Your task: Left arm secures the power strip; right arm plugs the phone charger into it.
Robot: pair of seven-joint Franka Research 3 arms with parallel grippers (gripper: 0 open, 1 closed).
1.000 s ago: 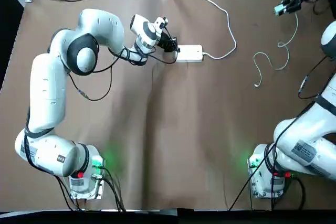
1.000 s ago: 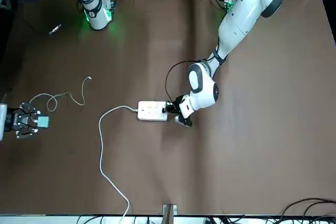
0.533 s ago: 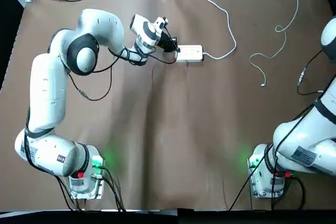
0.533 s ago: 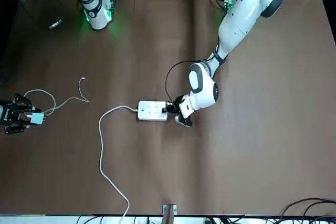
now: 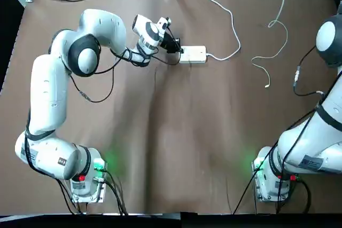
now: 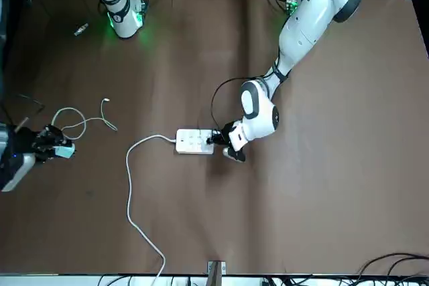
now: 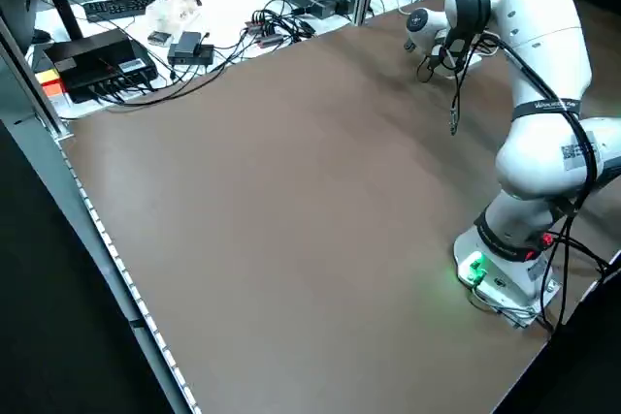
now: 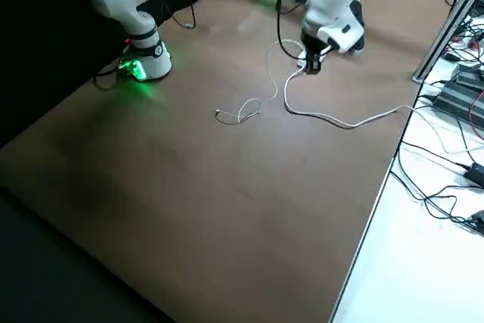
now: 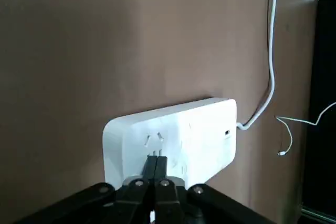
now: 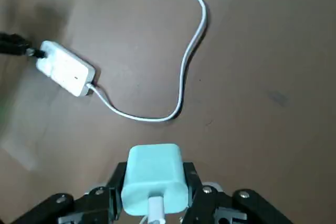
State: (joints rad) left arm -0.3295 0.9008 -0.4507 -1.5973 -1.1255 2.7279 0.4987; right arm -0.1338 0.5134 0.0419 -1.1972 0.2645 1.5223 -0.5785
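Clock is the top view, 12 = far edge of the table (image 5: 208, 142). We have the power strip (image 5: 193, 54) flat on the table near 1 o'clock from centre, socket face up. Left gripper (image 9: 156, 160) is on its 9 o'clock end: fingers closed together, tips against the strip, nothing seen between them. White cord (image 5: 233, 25) leaves the strip's 3 o'clock end, bends round to 12 and off the far edge.

Phone charger (image 10: 155, 177) is well apart from the strip, at its 2 o'clock, unplugged. We've got it in the right gripper (image 10: 156, 167), fingers parted just by the charger's width, one each side, gripping it. Thin white cable (image 5: 286, 30) trails from the charger, loose end lying on the table at the strip's 4 o'clock
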